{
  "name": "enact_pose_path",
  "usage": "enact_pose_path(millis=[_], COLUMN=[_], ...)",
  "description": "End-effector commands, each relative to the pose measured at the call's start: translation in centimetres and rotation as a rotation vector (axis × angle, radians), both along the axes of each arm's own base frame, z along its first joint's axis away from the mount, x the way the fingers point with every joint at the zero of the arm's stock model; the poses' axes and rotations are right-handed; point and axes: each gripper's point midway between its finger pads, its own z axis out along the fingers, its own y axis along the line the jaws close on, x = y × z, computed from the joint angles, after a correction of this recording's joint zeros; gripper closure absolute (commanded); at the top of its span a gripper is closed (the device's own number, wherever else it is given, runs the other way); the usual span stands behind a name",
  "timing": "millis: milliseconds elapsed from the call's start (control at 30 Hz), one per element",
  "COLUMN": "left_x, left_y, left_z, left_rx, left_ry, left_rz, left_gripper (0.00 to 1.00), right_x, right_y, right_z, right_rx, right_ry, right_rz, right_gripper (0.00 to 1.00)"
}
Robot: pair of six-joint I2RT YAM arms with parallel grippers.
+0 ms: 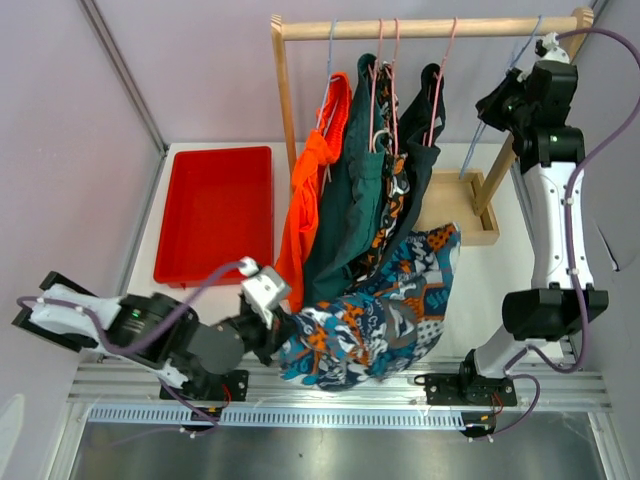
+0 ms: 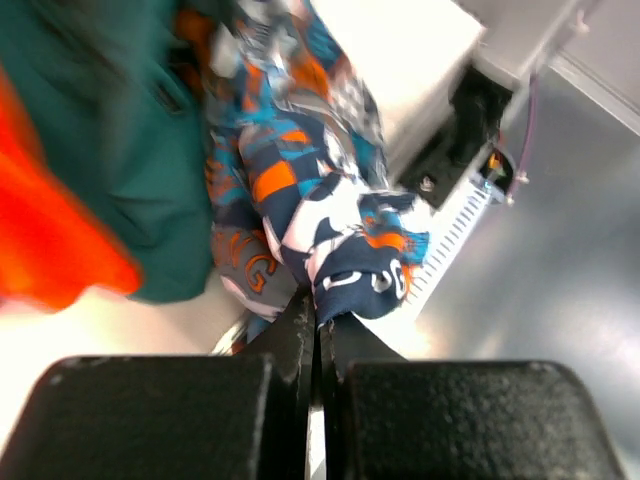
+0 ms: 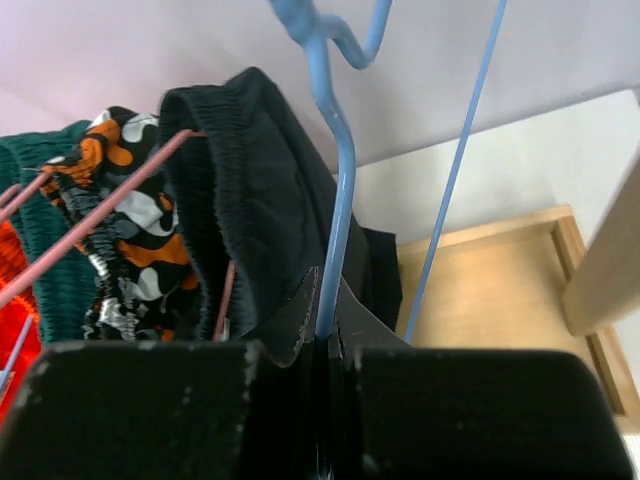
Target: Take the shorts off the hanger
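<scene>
Pale walls are seen behind a white tabletop [image 1: 480,300] on which a wooden clothes rack [image 1: 420,28] is set.
At left, a shallow red plastic tray [image 1: 215,215] is shown with nothing in it. The left claw [image 2: 318,322] is clamped on the blue-white print fabric shorts [image 1: 380,300], stretched low from the rack toward the near edge. The right claw [image 3: 325,345] is pinched shut on a thin blue wire hanger [image 3: 340,180]. If the fabric were snagged on the dark teal pair [image 1: 345,210], a hard pull could drag that down or tip the rack.
</scene>
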Motion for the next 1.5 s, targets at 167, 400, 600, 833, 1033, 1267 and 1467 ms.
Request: enact_pose_path(millis=[167,400,600,833,1033,1267,1467], left_x=[6.4,10.1,15.2,20.4,22.3,30.0,34.0], left_y=[7.1,6.8,6.5,13.2,20.4,24.7,27.5], left_z=[7.4,15.5,17.1,20.1,25.7,28.4,30.8], left_rx=[0.155,0.084,0.149,0.089,0.028,0.013,-0.111], left_ry=[-0.252,-0.443,-0.507,-0.505,-0.571,-0.552,-0.607], left_rz=[0.305,0.37,0.465,0.742,1.03,1.278,1.348], left_gripper=[1.0,1.0,1.0,1.0,1.0,1.0,1.0], right_x=[-6.9,-11.5,-14.8,-17.5,-18.1,-19.0,-19.2], right_y=[-1.8,-3.3,-3.9,-4.0,-3.6,-2.7,-2.0], right_z=[-0.4,-1.2,-1.9,-2.6,-4.4,-6.0,-6.9], right_rx=[-0.047,-0.072,-0.081,-0.089,-0.069,-0.038,-0.021], right_ry=[0.021,0.019,0.02,0.018,0.059,0.068,0.092], right_rz=[-0.051,-0.095,-0.105,-0.108,-0.092,-0.061,-0.022], right_gripper=[0.01,0.0,0.01,0.01,0.01,0.01,0.01])
